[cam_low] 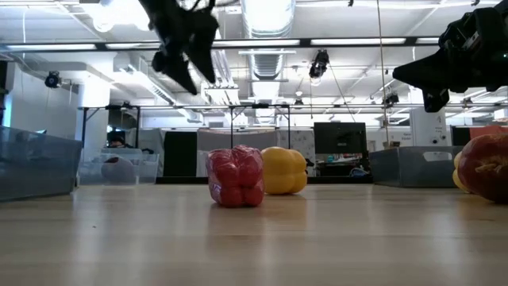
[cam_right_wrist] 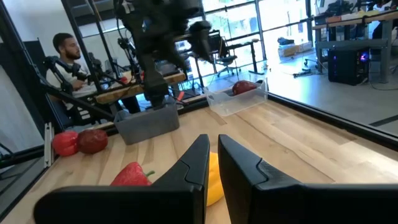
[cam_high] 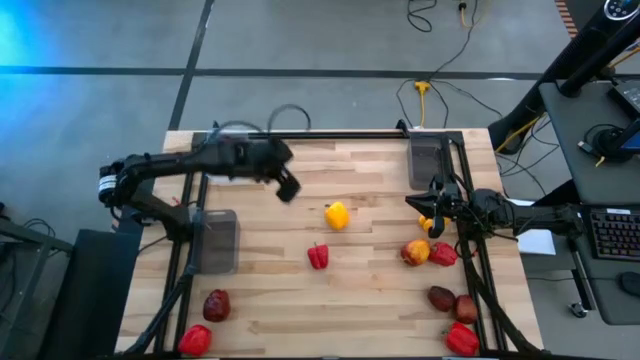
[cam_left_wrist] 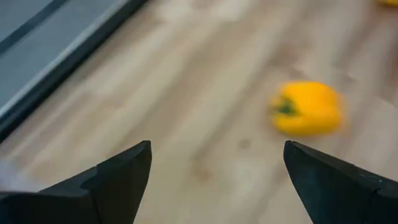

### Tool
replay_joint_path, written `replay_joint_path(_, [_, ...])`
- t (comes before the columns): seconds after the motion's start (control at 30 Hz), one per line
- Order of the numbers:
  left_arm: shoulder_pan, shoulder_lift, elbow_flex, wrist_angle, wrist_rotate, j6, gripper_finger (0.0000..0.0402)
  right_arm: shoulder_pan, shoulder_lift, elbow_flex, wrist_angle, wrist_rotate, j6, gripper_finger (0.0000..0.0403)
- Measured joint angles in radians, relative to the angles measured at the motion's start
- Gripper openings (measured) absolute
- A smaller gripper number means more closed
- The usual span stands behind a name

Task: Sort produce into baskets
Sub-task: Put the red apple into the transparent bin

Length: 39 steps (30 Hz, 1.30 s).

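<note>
Two arms, left gripper [cam_left_wrist: 214, 180] open above yellow pepper [cam_left_wrist: 306, 108], right gripper [cam_right_wrist: 213, 163] closed.

Bright ceiling strip lights [cam_low: 270, 41] flood the low view evenly, glaring white overhead and leaving only faint shadows under the red pepper [cam_low: 236, 176]. The left wrist view is smeared by motion blur, with the yellow pepper [cam_left_wrist: 306, 107] soft-edged. A blue glare [cam_high: 25, 30] tints the high view's corner.

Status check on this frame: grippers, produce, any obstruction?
Left gripper open, above table near yellow pepper. Right gripper shut and empty above yellow produce. Nothing blocking.
</note>
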Motion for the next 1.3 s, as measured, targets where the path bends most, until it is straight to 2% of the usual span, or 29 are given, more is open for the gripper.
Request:
replay_joint_path(0.2, [-0.210, 0.048, -0.001, 0.104, -0.027, -0.041, 0.0345, 0.000, 0.000, 0.000, 0.000, 0.000, 0.000, 0.0027])
replay_joint_path(0.4, [-0.336, 0.096, -0.001, 0.266, -0.039, -0.130, 0.0345, 0.001, 0.000, 0.000, 0.043, 0.000, -0.034, 0.0027])
replay_joint_path(0.6, [-0.430, 0.151, -0.001, 0.315, -0.040, -0.242, 0.0345, 0.000, 0.000, 0.000, 0.195, 0.007, 0.445, 0.0027])
replay_joint_path(0.7, [-0.475, 0.186, 0.000, 0.317, -0.044, -0.279, 0.0345, 0.000, 0.000, 0.001, 0.194, 0.047, 0.529, 0.0027])
replay_joint_path(0.83, [-0.520, 0.229, 0.003, 0.340, -0.044, -0.297, 0.0345, 0.028, 0.044, 0.042, 0.178, -0.031, 0.605, 0.0027])
replay_joint_path(0.9, [-0.531, 0.239, 0.004, 0.357, -0.044, -0.301, 0.0345, 0.058, 0.101, 0.102, 0.114, -0.030, 0.619, 0.0027])
replay_joint_path(1.0, [-0.534, 0.247, 0.004, 0.349, -0.044, -0.283, 0.0345, 0.106, 0.234, 0.241, -0.074, -0.027, 0.605, 0.0027])
replay_joint_path(1.17, [-0.534, 0.225, -0.028, 0.330, -0.037, -0.202, 0.0345, 0.200, 0.529, 0.522, -0.390, -0.027, 0.627, 0.0027])
replay_joint_path(1.3, [-0.531, 0.138, -0.106, 0.328, -0.027, -0.090, 0.0345, 0.283, 0.773, 0.747, -0.649, -0.031, 0.737, 0.0027])
